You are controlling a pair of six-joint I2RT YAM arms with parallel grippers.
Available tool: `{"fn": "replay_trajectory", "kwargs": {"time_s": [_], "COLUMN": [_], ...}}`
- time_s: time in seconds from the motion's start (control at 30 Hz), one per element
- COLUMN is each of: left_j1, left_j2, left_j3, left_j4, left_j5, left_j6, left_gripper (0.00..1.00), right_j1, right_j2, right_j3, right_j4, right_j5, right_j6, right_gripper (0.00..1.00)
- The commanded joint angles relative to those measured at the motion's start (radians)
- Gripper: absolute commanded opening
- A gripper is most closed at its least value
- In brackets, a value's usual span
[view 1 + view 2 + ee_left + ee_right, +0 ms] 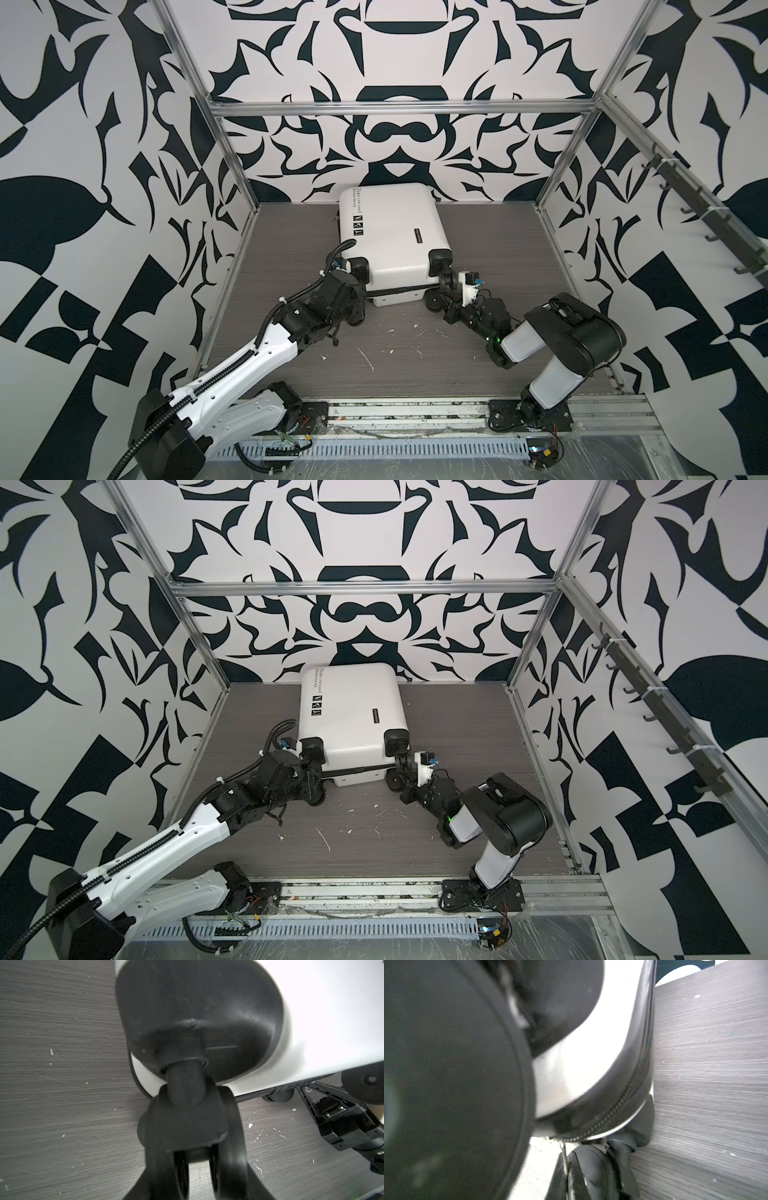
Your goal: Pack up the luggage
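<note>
The grey wood-grain tabletop [415,365] nearest my bases is marked with white flecks and scratches. Just beyond them, both my arms meet the near, wheeled end of the small white hard-shell suitcase [390,232].

My left gripper [352,293] is at the near-left corner. Its fingers are clamped around the black spinner wheel [207,1136] that hangs from the upper shell there. My right gripper [444,297] is at the near-right corner with its jaws fully closed, the tips against the black zipper seam [612,1109] between two wheels. I cannot tell whether it pinches anything.

The suitcase lies flat with its two shells together. It sits in the middle of the table towards the far side, turned slightly. Three square black stickers [358,225] and a line of black script [358,201] run along its left edge. Its far end lies close to the black-and-white patterned back wall [395,137].
</note>
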State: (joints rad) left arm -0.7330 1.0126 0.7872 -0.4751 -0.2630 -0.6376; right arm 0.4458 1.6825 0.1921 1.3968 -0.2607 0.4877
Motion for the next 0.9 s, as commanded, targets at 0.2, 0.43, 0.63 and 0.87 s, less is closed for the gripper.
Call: {"fn": "replay_trajectory", "kwargs": {"time_s": [0.2, 0.43, 0.63, 0.87], "left_j1": [0.026, 0.037, 0.040, 0.043], "left_j2": [-0.096, -0.103, -0.094, -0.119], "left_j3": [-0.011, -0.018, -0.012, -0.022], "left_j4": [-0.058, -0.061, -0.054, -0.044], "left_j5": [-0.079, -0.074, -0.071, -0.082], "left_j6": [0.051, 0.055, 0.056, 0.056], "left_gripper": [0.00, 0.00, 0.00, 0.00], "right_j1": [-0.120, -0.139, -0.139, -0.137], "right_j2": [0.002, -0.014, -0.056, -0.153], "right_j3": [0.014, 0.034, 0.065, 0.074], "right_j4": [0.027, 0.023, -0.072, -0.244], "right_j5": [0.108, 0.109, 0.031, -0.054], "right_j6": [0.078, 0.080, 0.069, 0.012], "right_gripper": [0.00, 0.00, 0.00, 0.00]}}
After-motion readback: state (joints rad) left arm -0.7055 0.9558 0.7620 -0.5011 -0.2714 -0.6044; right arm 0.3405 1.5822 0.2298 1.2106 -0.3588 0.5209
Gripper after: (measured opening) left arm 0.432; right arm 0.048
